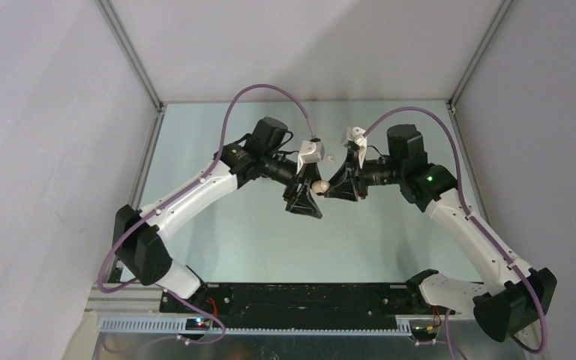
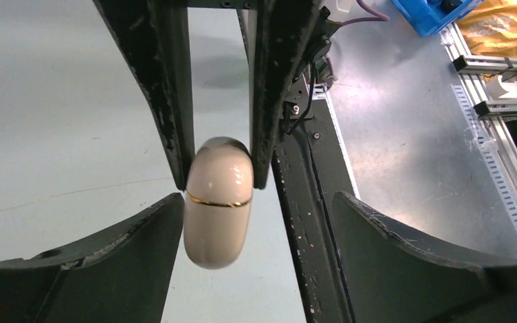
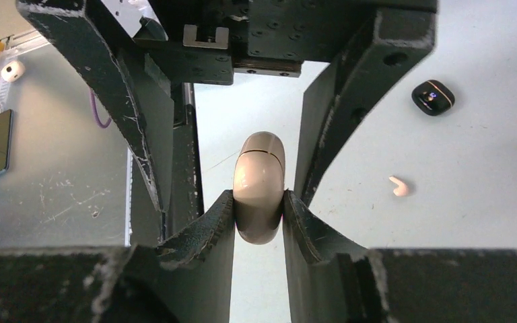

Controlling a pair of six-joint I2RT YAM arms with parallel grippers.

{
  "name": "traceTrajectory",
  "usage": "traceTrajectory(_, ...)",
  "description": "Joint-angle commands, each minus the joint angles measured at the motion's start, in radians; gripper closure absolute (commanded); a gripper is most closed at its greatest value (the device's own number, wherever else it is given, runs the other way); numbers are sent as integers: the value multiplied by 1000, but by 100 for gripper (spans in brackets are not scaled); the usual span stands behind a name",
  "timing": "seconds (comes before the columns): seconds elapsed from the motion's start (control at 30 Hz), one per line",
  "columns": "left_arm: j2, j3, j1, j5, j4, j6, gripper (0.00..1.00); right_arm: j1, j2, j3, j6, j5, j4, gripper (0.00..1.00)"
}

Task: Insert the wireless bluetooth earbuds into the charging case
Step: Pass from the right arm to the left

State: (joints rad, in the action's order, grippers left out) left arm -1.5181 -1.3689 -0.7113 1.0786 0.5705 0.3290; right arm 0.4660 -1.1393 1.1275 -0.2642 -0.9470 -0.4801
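Closest to me, the two arm bases sit at the near edge of the counter [image 1: 232, 240], and both arms bend inward so their tips meet over the middle. The right end effector [image 3: 258, 198] is clamped on the beige charging case [image 2: 217, 215], pinching its lower half and holding it clear of the surface, with the gold seam exposed above the grip. The left end effector [image 2: 257, 202] faces it with its jaws spread apart on either side of the same case. One finger looks to be brushing the case's flank at nine o'clock, and the other stands well off at three o'clock. I'd judge this is set up so one arm steadies the body while the other takes the lid, because the case looks shut and nothing can go in until it is opened. Farther out, a pale earbud [image 3: 399, 186] lies loose on the counter, at about one o'clock from the case as seen from above. Beyond that sits a black case [image 3: 433, 97], untouched.
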Motion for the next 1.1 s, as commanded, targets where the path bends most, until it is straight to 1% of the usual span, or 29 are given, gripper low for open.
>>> traceTrajectory(0.0,47,-3,-3,19,-38,-36,15,-47,36,-7,40,-86,79,71)
traceTrajectory(0.13,50,-2,-3,11,-37,-33,21,-71,43,-11,44,-100,78,71)
traceTrajectory(0.27,49,-2,-8,-22,-51,-48,27,-89,35,-27,90,-102,118,71)
traceTrajectory(0.43,50,-4,-21,-80,-55,-48,32,-113,-2,-28,146,-143,142,72)
traceTrajectory(0.57,51,-6,-25,-94,-50,-43,35,-124,-17,-29,152,-151,140,72)
traceTrajectory(0.87,41,-14,-25,-116,-55,-58,33,-114,-18,-28,130,-211,115,72)
traceTrajectory(1.0,40,-17,-25,-123,-60,-65,28,-112,-18,-28,120,-224,106,72)
traceTrajectory(1.07,40,-21,-26,-124,-60,-69,28,-110,-20,-28,113,-222,100,72)
